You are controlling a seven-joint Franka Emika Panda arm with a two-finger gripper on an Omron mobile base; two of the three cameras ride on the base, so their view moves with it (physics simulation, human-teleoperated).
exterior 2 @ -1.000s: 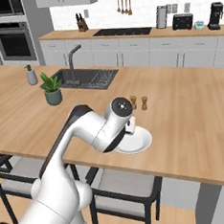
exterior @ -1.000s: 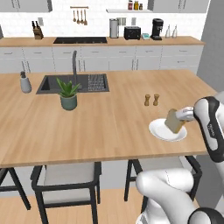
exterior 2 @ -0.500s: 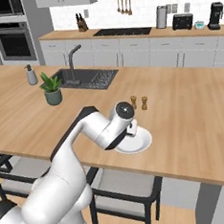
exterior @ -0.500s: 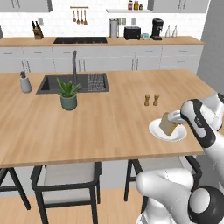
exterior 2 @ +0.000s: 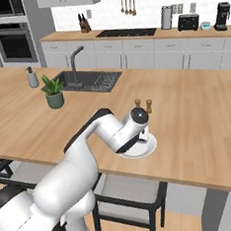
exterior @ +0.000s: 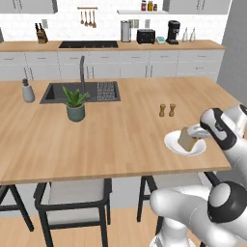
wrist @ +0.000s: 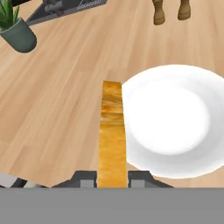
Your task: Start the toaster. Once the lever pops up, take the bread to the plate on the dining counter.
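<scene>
Bread (exterior: 186, 139): small golden-brown toast slice with darker crust, held edge-on between the two dark fingertips of the gripper (wrist: 112, 177), fingers narrowed against its faces. Positioned low over the near-left part of the plate (wrist: 183, 118), a round, shallow, plain white dish; contact between slice and plate not determinable. From the left base view, slice tilted above the plate's middle.

Plate resting near the front right edge of the dining counter (exterior: 120, 140), a large light-wood island top.

Two small brown wooden shakers (exterior: 167, 110), standing side by side just beyond the plate. Further left, small green plant in a grey-green pot (exterior: 75, 105), beside the inset dark sink (exterior: 79, 91) with its grey faucet. Pale grey soap dispenser (exterior: 28, 91) at the sink's left.

Against the back wall, on the wood counter with grey cabinets: black boxy toaster (exterior: 145, 36), taller black coffee machine (exterior: 173, 32), silvery canister (exterior: 126, 31), dark knife block (exterior: 41, 34).
</scene>
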